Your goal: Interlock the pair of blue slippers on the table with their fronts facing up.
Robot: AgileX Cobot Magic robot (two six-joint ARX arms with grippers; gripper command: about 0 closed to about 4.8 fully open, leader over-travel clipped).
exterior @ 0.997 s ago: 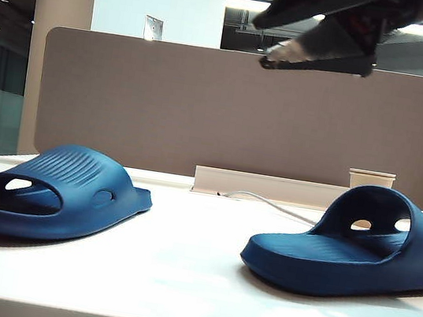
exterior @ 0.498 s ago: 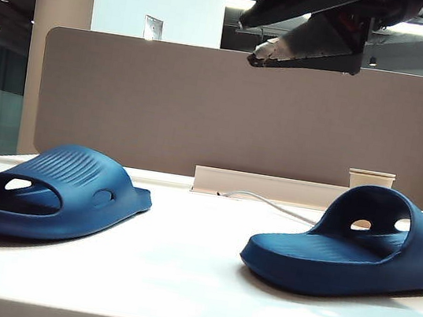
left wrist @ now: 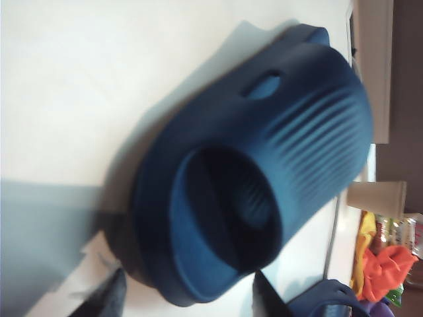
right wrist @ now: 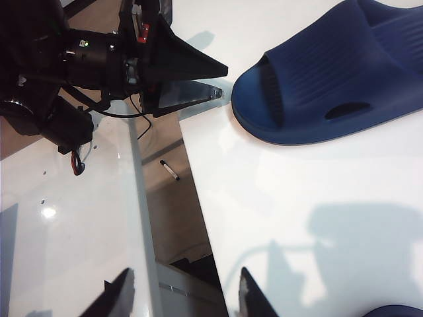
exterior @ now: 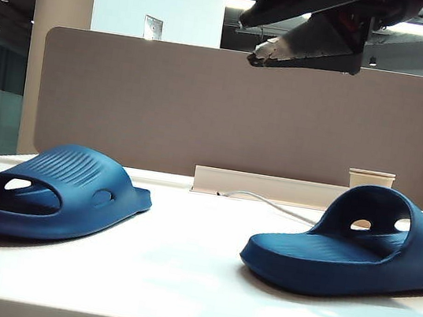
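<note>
Overhead, right claw (right wrist: 182, 290) has slid slightly left, open, empty; both slippers (exterior: 51, 190) (exterior: 354, 244) sit apart on tabletop (exterior: 177, 281); left claw (left wrist: 188, 300) open beside left slipper (left wrist: 258, 172); I risk clipping its strap.

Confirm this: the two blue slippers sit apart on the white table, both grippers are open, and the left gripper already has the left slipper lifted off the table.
Not lifted. The exterior view shows the left slipper resting flat on the table, apart from the right slipper. In the left wrist view the open left gripper holds nothing. The right gripper is open too.
</note>
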